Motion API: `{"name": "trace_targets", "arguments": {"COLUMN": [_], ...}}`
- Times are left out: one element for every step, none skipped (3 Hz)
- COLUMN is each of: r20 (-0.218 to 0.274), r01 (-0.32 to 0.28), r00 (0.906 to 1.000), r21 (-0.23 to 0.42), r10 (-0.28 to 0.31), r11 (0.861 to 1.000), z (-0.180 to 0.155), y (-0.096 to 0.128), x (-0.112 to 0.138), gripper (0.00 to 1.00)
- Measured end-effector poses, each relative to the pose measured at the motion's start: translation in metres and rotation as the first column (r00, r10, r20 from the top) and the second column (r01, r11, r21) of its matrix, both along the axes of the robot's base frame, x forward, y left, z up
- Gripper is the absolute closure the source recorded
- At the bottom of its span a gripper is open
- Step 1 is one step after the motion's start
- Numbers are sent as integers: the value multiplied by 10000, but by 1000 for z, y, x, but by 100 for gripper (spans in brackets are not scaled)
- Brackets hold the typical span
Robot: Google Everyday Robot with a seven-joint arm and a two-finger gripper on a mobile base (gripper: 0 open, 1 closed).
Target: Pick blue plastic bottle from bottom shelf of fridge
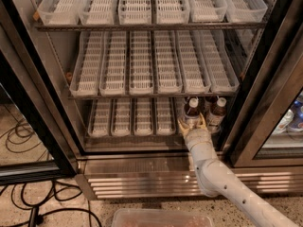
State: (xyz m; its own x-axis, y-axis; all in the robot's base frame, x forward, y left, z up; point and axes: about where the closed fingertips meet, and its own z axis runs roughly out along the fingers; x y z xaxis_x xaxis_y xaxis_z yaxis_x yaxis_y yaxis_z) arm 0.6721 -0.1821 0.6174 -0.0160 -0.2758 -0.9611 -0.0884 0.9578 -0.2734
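Observation:
The fridge [268, 86] stands open, with black door frames and rows of white slotted trays. On the bottom shelf [135, 118], two blue plastic bottles with white caps and dark liquid stand at the right end, one to the left [191, 110] and one to the right [217, 112]. My gripper [192, 123] is at the front of the bottom shelf, directly in front of the left bottle. Its fingers are spread on either side of that bottle's base. The white arm reaches in from the lower right.
The upper tiers [142, 65] hold only white trays. A ribbed steel grille [142, 181] runs below the shelf. Black cables [19, 136] lie on the floor at left. A clear container [161, 217] sits at the bottom edge. More bottles [293, 119] show behind the right door glass.

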Motion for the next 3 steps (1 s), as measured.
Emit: {"name": "trace_targets", "arguments": {"r20": [2, 401, 820], "r01": [-1, -251, -915], "r00": [10000, 9989, 9932], "r21": [3, 598, 1143], "r10": [1, 227, 824], "r11": [10000, 9979, 9892], "z": [1, 15, 46], "y": [0, 1, 6], "x": [-1, -18, -46], "gripper": [100, 100, 100]}}
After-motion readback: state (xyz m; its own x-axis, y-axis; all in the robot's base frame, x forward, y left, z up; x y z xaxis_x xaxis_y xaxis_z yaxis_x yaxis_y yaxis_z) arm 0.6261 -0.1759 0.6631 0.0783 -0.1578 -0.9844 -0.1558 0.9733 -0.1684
